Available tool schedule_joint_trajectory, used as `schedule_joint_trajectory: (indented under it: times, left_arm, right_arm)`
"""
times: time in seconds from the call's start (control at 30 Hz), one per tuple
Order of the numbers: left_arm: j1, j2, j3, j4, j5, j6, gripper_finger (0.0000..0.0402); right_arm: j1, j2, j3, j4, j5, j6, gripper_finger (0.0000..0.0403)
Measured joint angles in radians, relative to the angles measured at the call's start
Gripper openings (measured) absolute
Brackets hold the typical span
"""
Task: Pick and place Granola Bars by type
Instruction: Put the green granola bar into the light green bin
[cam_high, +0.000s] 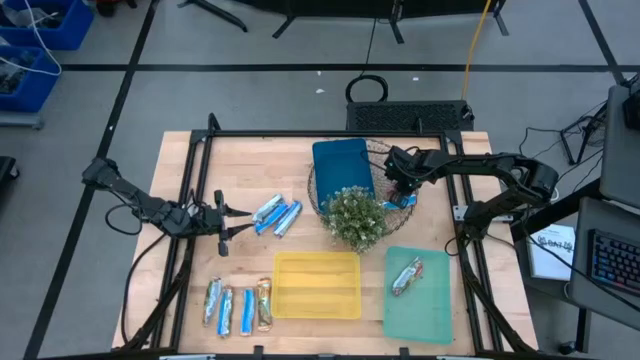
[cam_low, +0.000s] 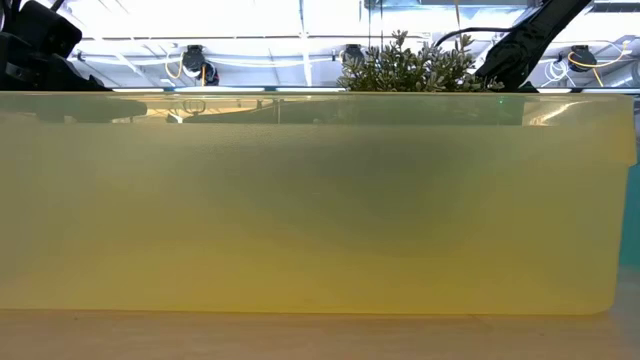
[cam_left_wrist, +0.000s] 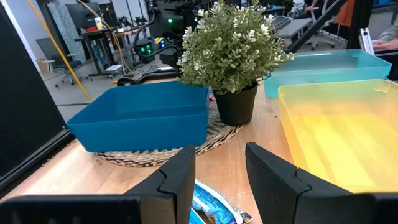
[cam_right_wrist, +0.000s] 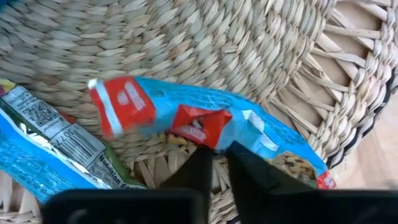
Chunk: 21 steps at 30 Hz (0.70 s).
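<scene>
Three blue-silver granola bars (cam_high: 279, 214) lie flat on the table left of the plant. My left gripper (cam_high: 228, 217) stands just left of them, open, with one blue bar (cam_left_wrist: 214, 210) showing low between its fingers. My right gripper (cam_high: 401, 190) is over the wicker mat (cam_right_wrist: 205, 43), shut on a blue wrapped bar with red ends (cam_right_wrist: 199, 121). A second blue bar (cam_right_wrist: 46, 146) lies beside it on the wicker. Several more bars (cam_high: 238, 306) lie in a row at the near left. One bar (cam_high: 407, 275) lies in the green tray (cam_high: 435, 315). My right gripper pinches the blue and red bar by its long edge (cam_right_wrist: 219, 142), about midway along, between the two fingers (cam_right_wrist: 198, 169). The fingers lie across the bar. The bar stays close over the wicker mat; whether it is lifted clear, I cannot tell.
A blue tray (cam_high: 343, 165) sits on the wicker mat, with the potted plant (cam_high: 355, 216) just near of it. The yellow tray (cam_high: 317, 285) lies at the near middle and fills the low view (cam_low: 320, 220). A black frame (cam_high: 190, 160) borders the table.
</scene>
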Motion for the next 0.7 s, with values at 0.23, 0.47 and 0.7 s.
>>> schedule_joint_trajectory:
  times: [0.23, 0.47, 0.7]
  left_arm:
    - [0.0, 0.0, 0.0, 0.0, 0.0, 0.0, 0.0145]
    - [0.0, 0.0, 0.0, 0.0, 0.0, 0.0, 0.0145]
    - [0.0, 0.0, 0.0, 0.0, 0.0, 0.0, 0.0145]
  right_arm:
    - [0.007, -0.002, 0.0, 0.005, 0.052, -0.032, 0.0001]
    - [0.029, -0.11, 0.0, -0.001, 0.103, -0.039, 0.0]
    - [0.031, -0.324, 0.0, -0.049, 0.095, 0.013, 0.0]
